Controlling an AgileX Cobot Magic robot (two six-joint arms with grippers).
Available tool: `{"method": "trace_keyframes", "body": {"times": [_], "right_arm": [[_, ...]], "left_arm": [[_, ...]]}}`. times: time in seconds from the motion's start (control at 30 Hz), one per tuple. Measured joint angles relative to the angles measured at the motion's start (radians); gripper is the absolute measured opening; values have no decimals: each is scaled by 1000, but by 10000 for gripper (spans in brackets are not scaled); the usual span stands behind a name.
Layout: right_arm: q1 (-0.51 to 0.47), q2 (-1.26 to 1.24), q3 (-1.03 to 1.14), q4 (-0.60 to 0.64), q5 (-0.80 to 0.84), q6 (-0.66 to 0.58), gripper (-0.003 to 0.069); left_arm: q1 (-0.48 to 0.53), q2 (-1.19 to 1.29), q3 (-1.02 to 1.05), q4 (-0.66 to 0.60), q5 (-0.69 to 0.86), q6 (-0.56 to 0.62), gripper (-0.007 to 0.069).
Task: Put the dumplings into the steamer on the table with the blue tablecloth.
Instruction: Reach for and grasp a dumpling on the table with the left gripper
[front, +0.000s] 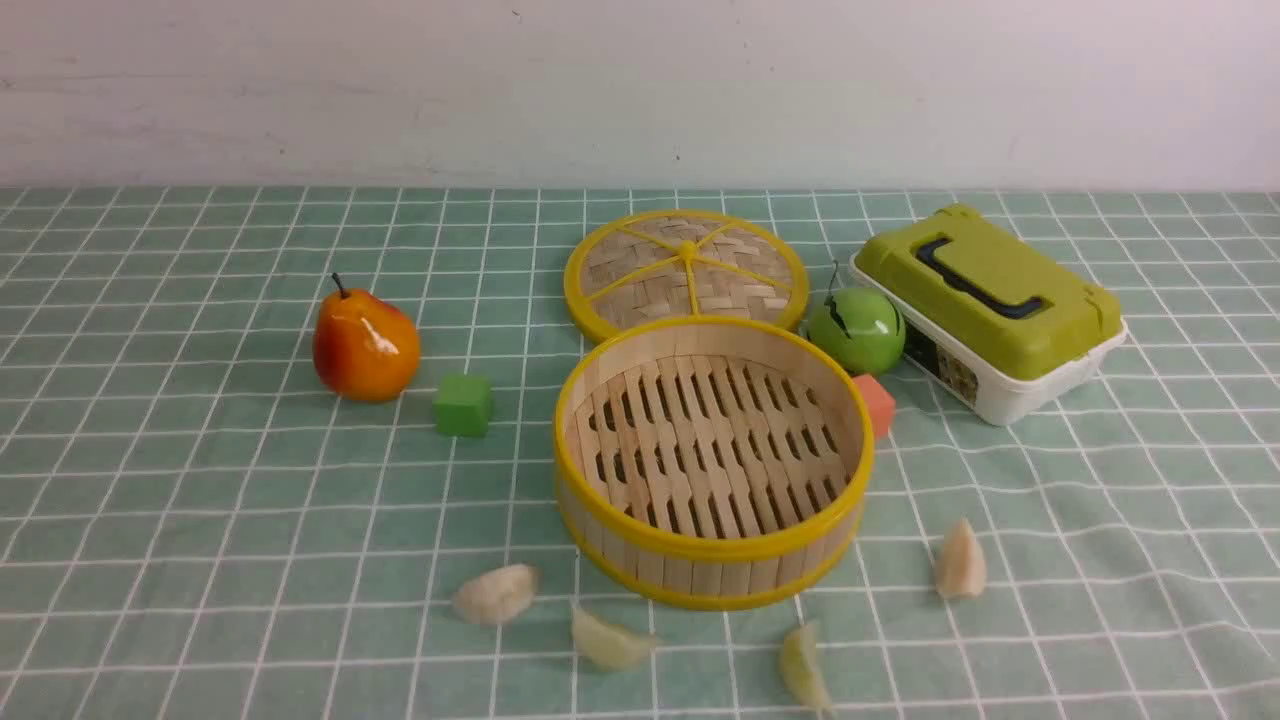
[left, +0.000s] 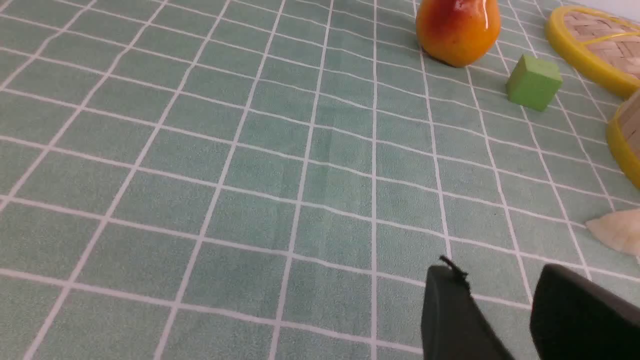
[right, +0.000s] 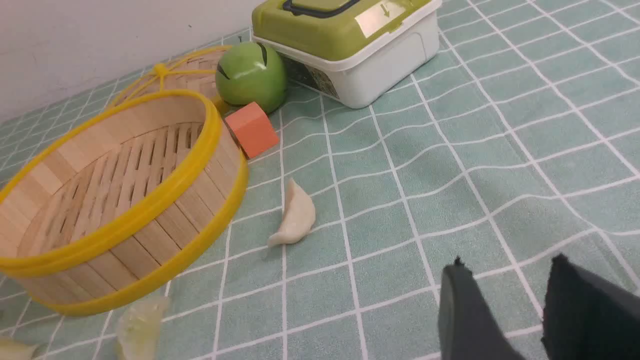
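The bamboo steamer (front: 712, 575) stands empty mid-table on the teal checked cloth (front: 200, 560); it also shows in the right wrist view (right: 150, 240). Several dumplings lie on the cloth in front of it: one at front left (front: 496, 593), one (front: 608, 640), one (front: 803, 668), and one at the right (front: 960, 560), which the right wrist view shows too (right: 295, 215). Neither gripper shows in the front view. My left gripper (left: 500, 272) is open and empty above the cloth, a dumpling (left: 617, 231) just beyond it. My right gripper (right: 507, 265) is open and empty above the cloth.
The woven lid (front: 685, 270) lies behind the steamer. A green apple (front: 856, 330) and an orange cube (front: 878, 403) sit at its right, a green-lidded box (front: 985, 305) further right. An orange pear (front: 364, 345) and a green cube (front: 463, 404) sit at left.
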Motion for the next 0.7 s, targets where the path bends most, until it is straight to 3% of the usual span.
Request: {"method": "trace_keyframes", "body": {"times": [0.7], "right_arm": [[0,0,0,-20,0,0,240]], "left_arm": [[0,0,0,0,0,0,237]]}}
